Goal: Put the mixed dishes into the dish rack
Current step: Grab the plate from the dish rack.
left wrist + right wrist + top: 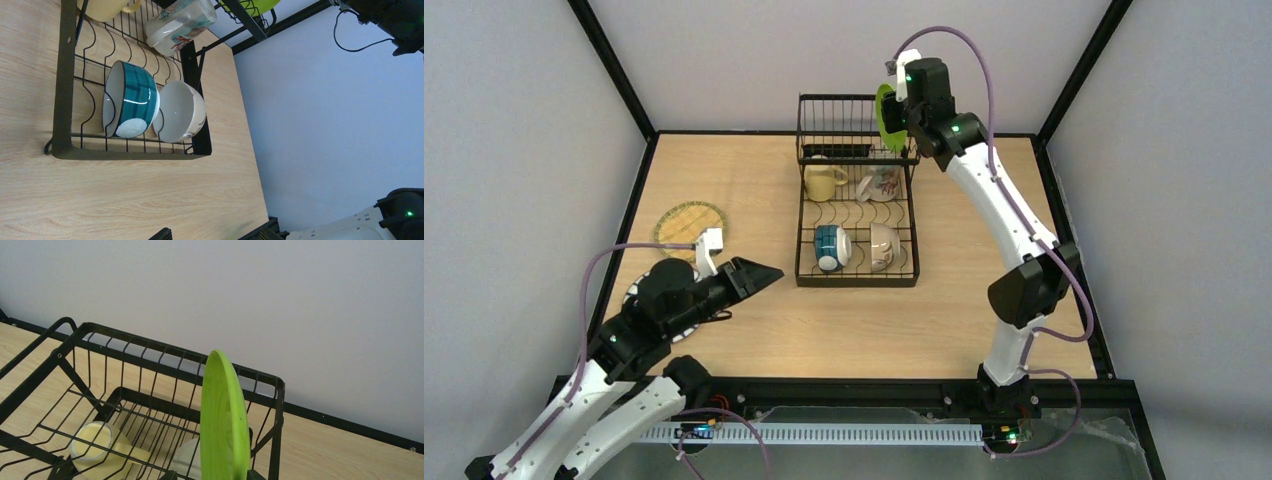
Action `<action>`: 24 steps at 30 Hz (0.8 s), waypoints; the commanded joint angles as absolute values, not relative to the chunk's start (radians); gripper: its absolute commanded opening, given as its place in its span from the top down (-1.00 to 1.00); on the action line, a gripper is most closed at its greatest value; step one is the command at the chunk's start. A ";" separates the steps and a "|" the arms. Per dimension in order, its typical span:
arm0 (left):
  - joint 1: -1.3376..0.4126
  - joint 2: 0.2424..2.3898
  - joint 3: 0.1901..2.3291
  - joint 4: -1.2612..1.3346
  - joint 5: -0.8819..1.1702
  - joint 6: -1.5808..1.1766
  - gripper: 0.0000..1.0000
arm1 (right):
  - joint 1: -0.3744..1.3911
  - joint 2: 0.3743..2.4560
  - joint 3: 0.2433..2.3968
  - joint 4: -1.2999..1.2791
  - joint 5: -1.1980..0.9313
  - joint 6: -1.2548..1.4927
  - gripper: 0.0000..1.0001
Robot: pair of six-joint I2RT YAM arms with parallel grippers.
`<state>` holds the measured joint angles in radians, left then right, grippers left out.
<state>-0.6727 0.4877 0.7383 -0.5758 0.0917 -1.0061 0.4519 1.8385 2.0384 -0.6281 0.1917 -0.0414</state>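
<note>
The black wire dish rack (856,283) stands mid-table. In its low section lie a pale yellow mug (824,182), a blue bowl (830,247) and a white bowl (884,247). A lime green plate (222,420) stands on edge in the tall basket end (150,347). My right gripper (212,475) straddles its rim, open, with a gap showing on the left side. A tan woven-look plate (690,224) lies on the table at left. The black-striped white plate (635,292) is mostly hidden under my left arm. My left gripper (759,277) hovers open and empty short of the rack's front-left corner.
A patterned white cup (882,183) lies in the rack beside the mug. Black frame posts and grey walls enclose the table. The right arm (999,200) reaches up along the rack's right side. Bare wood (150,200) lies between the left gripper and the rack.
</note>
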 commanded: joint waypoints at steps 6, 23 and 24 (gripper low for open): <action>-0.658 0.531 0.741 -0.562 0.077 -0.966 -0.98 | 0.435 1.897 2.086 -0.646 0.217 -0.058 -0.59; -0.513 0.621 0.756 -0.544 0.215 -0.890 -0.98 | 0.385 2.019 2.161 -0.652 0.210 -0.034 0.42; -0.499 0.623 0.756 -0.544 0.229 -0.884 -0.98 | 0.384 2.024 2.170 -0.655 0.209 -0.031 0.55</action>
